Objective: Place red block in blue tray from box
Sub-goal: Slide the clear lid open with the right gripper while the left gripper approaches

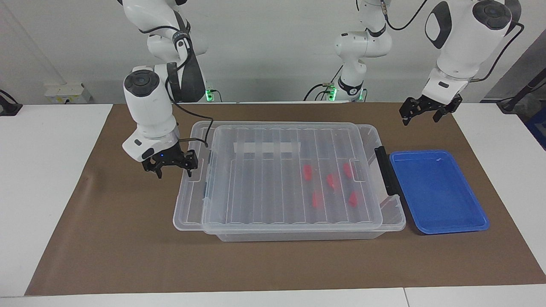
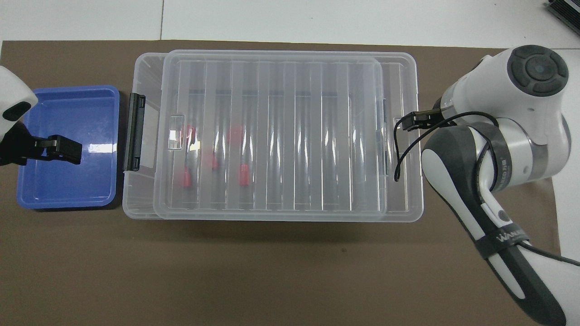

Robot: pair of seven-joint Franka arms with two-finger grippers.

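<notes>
While your right gripper [image 1: 172, 164] holds the lid [image 1: 273, 179] edge, jaw gap unreadable, the left gripper [image 1: 426, 110] waits spread wide above the blue tray [image 1: 439, 192].

My arms are glossy white shells with dark grey round joint caps and dark grey inset panels. My grippers are black: the right gripper [image 1: 170, 163] and the left gripper [image 1: 428, 110]. A thin black cable loops beside my right wrist, and a dark band bears pale lettering.

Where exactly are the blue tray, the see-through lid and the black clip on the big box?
blue tray [image 1: 439, 192]: facing view, on its bare floor.
lid [image 1: 273, 183]: facing view, on its ribbed middle.
black clip [image 2: 134, 132]: overhead view, on the handle at the box's end beside the tray.
</notes>
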